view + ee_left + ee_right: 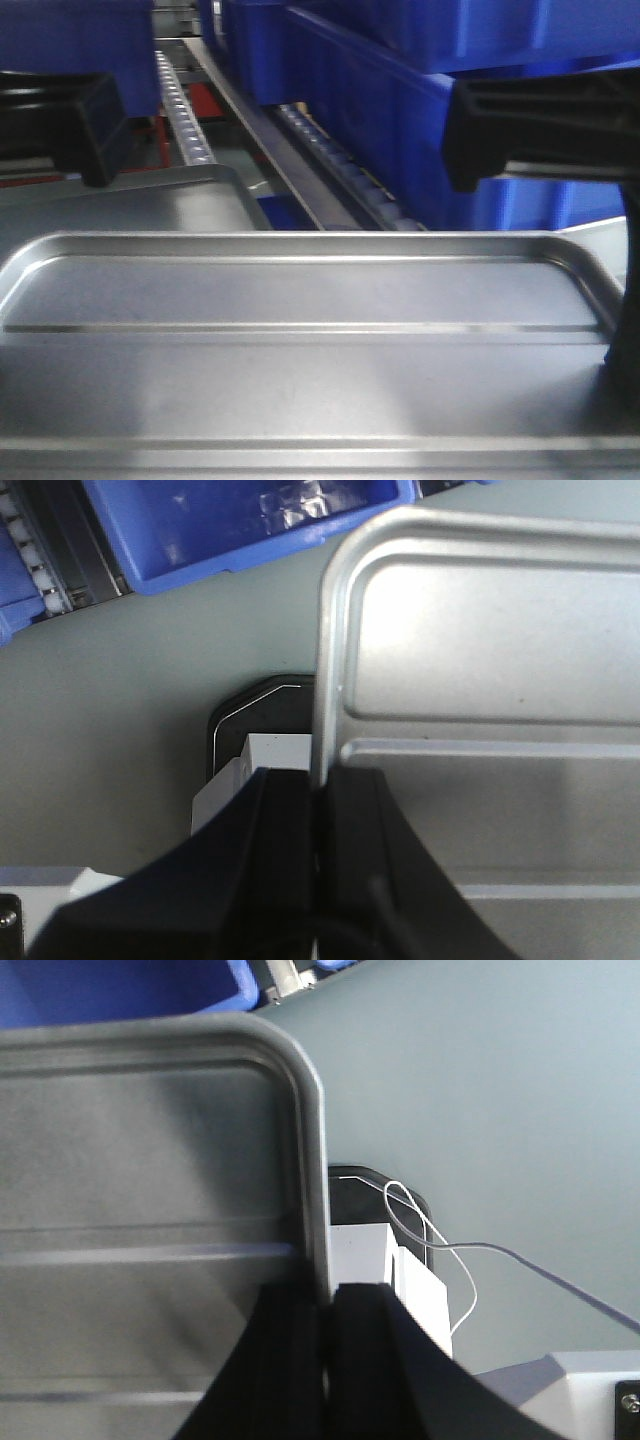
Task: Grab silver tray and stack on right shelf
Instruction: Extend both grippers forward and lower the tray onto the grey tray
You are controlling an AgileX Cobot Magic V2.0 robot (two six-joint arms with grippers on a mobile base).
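The silver tray [300, 370] fills the lower half of the front view, held level, with its two long ridges running across its floor. In the left wrist view my left gripper [318, 792] is shut on the silver tray's [480, 660] left rim. In the right wrist view my right gripper [325, 1305] is shut on the silver tray's [150, 1150] right rim. Beyond the tray's far edge the right shelf [340, 165] slopes away with a row of rollers. Blue bins [400, 110] sit on it.
A matte grey tray [180, 205] lies behind the silver one at the left. A second roller rail [185, 120] and a steel divider [255, 125] run back beside it. Dark arm parts [95, 125] [545, 115] hang at both upper sides. A blue bin [240, 525] sits ahead in the left wrist view.
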